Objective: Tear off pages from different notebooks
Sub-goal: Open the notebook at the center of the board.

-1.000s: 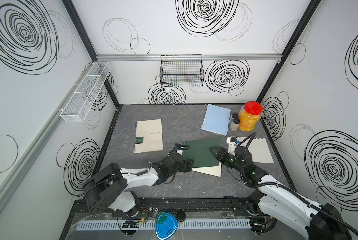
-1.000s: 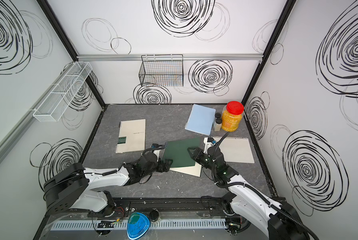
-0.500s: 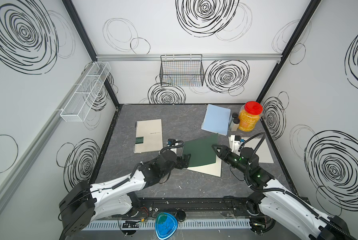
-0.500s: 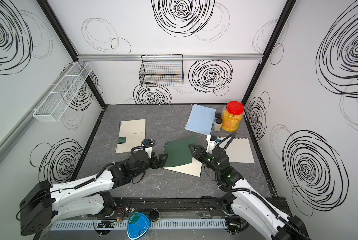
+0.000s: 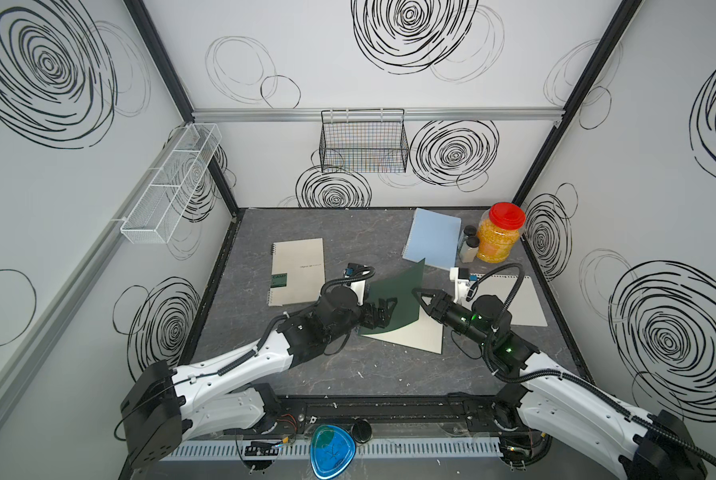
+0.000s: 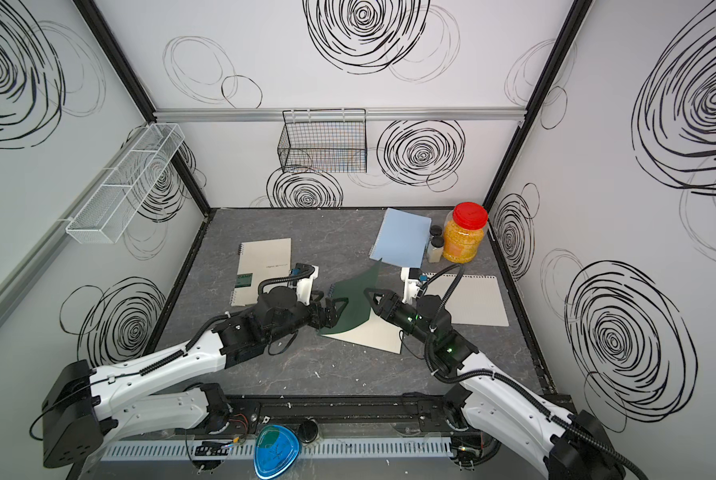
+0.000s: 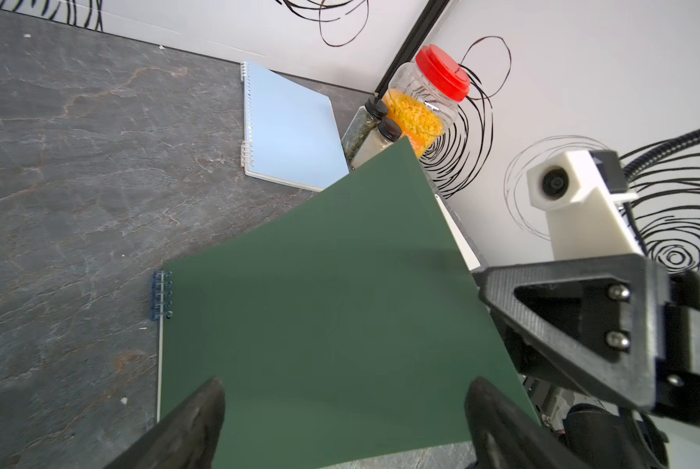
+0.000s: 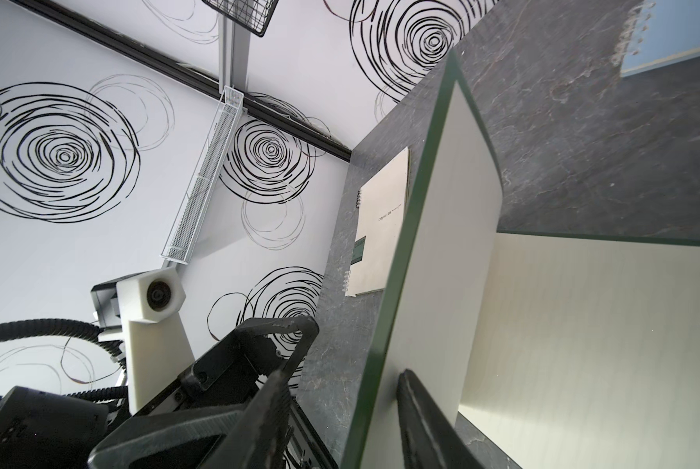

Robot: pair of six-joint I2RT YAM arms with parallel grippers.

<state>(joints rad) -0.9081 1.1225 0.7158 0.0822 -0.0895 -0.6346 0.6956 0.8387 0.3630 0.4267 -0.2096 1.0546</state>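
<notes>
Down at the front, the left tool hangs with its jaws spread wide, holding nothing, right at the left edge of the dark green notebook in the middle of the surface. Opposite it, the right tool straddles the free edge of the green cover with its jaws partly apart. One finger lies against the cream inside face and there's a gap at the other, so no pinch. The cover stands raised and bowed over a lined cream page. To the right, a loose page lies flat, partly under that arm. Left, the cream notebook lies shut. Farther back is the light blue notebook, beside two small bottles and a red-lidded jar.
</notes>
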